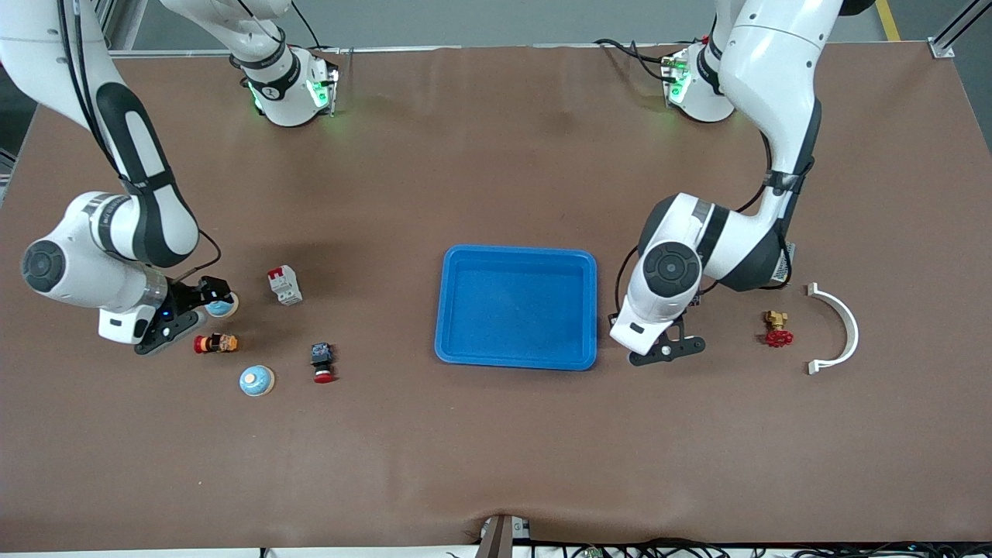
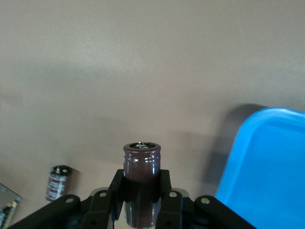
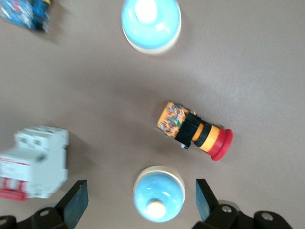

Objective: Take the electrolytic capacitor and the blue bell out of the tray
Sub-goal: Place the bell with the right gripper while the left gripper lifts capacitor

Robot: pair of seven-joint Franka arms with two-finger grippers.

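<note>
Gripping a dark brown capacitor [image 2: 141,179] upright between its fingers, the left gripper [image 1: 668,346] is held well above the table just beside the blue tray [image 1: 457,325], off the tray's end toward the left arm's end of the table. A second small capacitor [image 2: 58,182] lies on the brown mat nearby in the left wrist view.

Over at the right arm's end, the right gripper [image 3: 140,200] is spread wide above a light blue bell [image 3: 158,192], fingers [image 3: 76,202] not touching it. Another bell [image 1: 256,380] sits nearer the front camera, with an orange-and-red push button [image 1: 215,343] between the two bells. A white circuit breaker [image 1: 284,284] is near too.
</note>
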